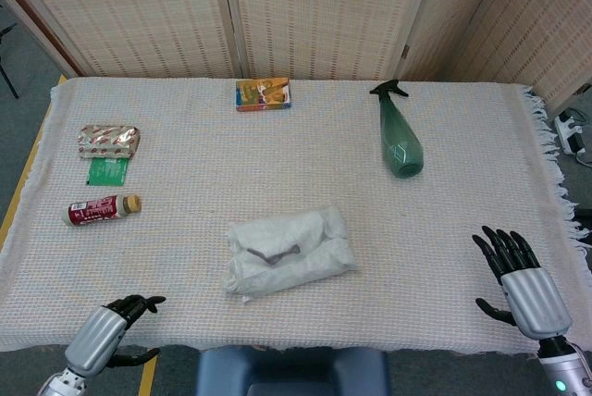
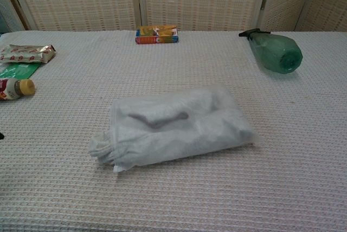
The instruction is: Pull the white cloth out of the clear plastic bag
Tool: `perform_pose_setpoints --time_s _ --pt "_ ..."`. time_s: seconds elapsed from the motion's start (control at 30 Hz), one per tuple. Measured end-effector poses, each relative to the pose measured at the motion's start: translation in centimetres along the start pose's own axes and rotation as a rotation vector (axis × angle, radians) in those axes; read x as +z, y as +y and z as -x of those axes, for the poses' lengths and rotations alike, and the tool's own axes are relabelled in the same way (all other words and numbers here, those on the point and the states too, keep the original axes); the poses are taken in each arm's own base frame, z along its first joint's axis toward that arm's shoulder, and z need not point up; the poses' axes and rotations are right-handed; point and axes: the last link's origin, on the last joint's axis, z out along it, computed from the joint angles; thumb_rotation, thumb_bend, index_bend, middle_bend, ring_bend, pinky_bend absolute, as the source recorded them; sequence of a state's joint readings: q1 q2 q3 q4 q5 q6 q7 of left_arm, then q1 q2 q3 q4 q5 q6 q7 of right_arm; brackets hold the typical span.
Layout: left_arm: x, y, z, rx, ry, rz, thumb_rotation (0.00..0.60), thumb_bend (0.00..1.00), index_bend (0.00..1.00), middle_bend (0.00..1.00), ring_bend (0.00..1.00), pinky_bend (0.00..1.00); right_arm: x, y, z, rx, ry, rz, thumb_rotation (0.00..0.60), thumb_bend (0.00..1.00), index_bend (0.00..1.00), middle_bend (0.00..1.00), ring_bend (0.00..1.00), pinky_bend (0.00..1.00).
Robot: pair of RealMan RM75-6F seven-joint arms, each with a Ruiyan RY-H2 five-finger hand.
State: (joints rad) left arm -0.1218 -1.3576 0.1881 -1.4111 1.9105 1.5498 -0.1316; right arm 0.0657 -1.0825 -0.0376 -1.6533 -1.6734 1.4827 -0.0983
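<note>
Bare cloth-covered table surrounds the clear plastic bag — spray bottle, small bottle well apart.

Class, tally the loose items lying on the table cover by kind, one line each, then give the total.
Bottles: 2, green spray bottle, small red-labelled bottle
Packets: 2, silver, green
Boxes: 1, orange box
Bagged cloth: 1, clear plastic bag
Total: 6
</note>
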Motion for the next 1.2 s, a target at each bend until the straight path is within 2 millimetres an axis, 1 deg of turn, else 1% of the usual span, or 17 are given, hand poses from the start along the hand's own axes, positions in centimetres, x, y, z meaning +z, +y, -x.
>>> perform_pose_setpoints --time_s 0.03,0.07,0.17,0.23,0.27,0.4,0.57,0.87,1.2 --pt "0.4 0.3 0.7 -0.006 0.011 0.019 0.589 0.2 0.29 0.98 0.97 1.0 0.0 -0.1 0.1 -0.001 -0.004 -0.003 0.6 0.09 0.02 0.0 0.0 0.0" --pt "0.9 0.7 1.6 -0.009 0.025 0.044 0.599 0.2 0.31 1.0 1.0 1.0 0.1 -0.2 0.2 -0.003 -0.009 -0.006 0.6 0.09 0.02 0.0 0.0 0.0" --pt "2.6 1.7 3.8 -0.007 0.053 0.101 0.6 0.2 0.36 1.0 1.0 1.0 0.3 -0.7 0.6 -0.006 -0.022 -0.019 0.6 0.09 0.02 0.0 0.0 0.0" --pt "3.9 2.3 4.7 -0.006 0.074 0.122 0.6 0.21 0.37 1.0 1.0 1.0 0.5 -0.8 0.9 -0.01 -0.03 -0.024 0.6 0.09 0.02 0.0 0.0 0.0" --pt "4.8 2.6 5.1 -0.002 0.093 0.129 0.6 0.21 0.37 1.0 1.0 1.0 0.5 -0.9 1.0 -0.011 -0.034 -0.025 0.6 0.09 0.02 0.0 0.0 0.0" --pt "7.1 3.3 6.0 0.014 0.153 0.139 0.6 0.23 0.34 1.0 1.0 1.0 0.8 -0.9 1.3 -0.015 -0.052 -0.023 0.6 0.09 0.02 0.0 0.0 0.0" --pt "9.2 3.6 7.0 0.038 0.207 0.161 0.6 0.27 0.38 1.0 1.0 1.0 0.7 -0.8 1.1 -0.01 -0.058 -0.025 0.6 0.09 0.02 0.0 0.0 0.0" --pt "11.3 4.0 8.9 0.083 0.236 0.191 0.6 0.3 0.4 1.0 1.0 1.0 0.7 -0.8 1.1 -0.002 -0.08 -0.033 0.6 0.09 0.02 0.0 0.0 0.0" --pt "13.0 3.6 9.8 0.118 0.255 0.199 0.6 0.35 0.46 1.0 1.0 1.0 0.7 -0.6 1.0 0.001 -0.087 -0.034 0.6 0.09 0.02 0.0 0.0 0.0"
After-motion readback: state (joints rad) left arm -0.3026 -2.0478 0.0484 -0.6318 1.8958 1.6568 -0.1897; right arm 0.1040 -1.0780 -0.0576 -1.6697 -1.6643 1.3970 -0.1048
